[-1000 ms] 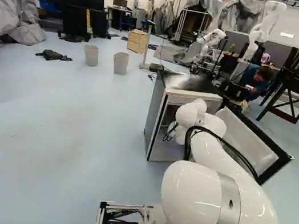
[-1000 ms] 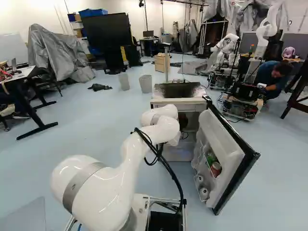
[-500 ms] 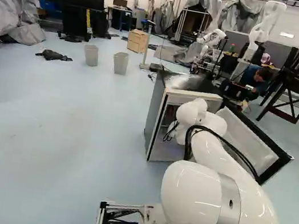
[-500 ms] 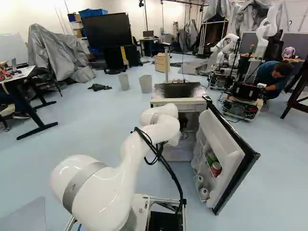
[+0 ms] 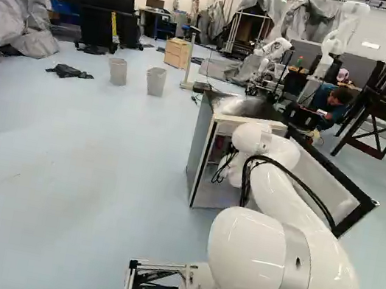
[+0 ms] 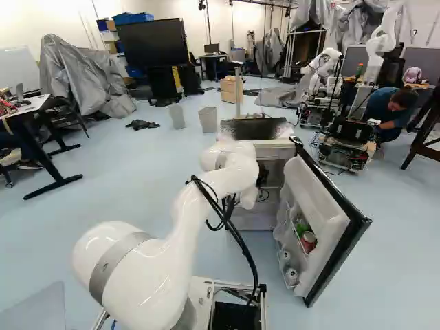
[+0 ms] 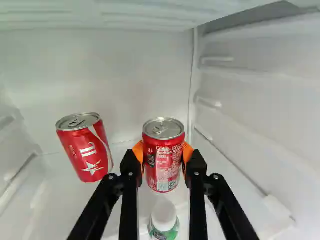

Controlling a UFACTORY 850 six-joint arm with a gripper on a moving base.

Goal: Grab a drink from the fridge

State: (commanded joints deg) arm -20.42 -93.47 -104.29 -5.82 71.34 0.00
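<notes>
My gripper (image 6: pixel 262 174) shows only as a dark part inside the fridge (image 6: pixel 265 144) in the right base view. In the wrist view, the gripper (image 7: pixel 163 154) is shut on a red can (image 7: pixel 163 162), an orange pad pressing each side; the can is upright. A second red can (image 7: pixel 86 147) stands upright beside it, outside the fingers. Below the held can, between the black fingers, is a bottle with a white cap (image 7: pixel 164 215). Whether the held can touches the shelf, I cannot tell.
The fridge door (image 6: pixel 320 227) hangs open to the right, with cans (image 6: pixel 308 240) in its racks. Fridge walls (image 7: pixel 260 110) and a ceiling (image 7: pixel 100 15) surround the gripper. Two bins (image 5: pixel 155 82) stand beyond on the floor. Another robot (image 5: pixel 339 36) is at the back.
The arm's forearm and wrist have moved a little at the fridge opening, and the cables along them have shifted. The base and the fridge door have stayed put.
</notes>
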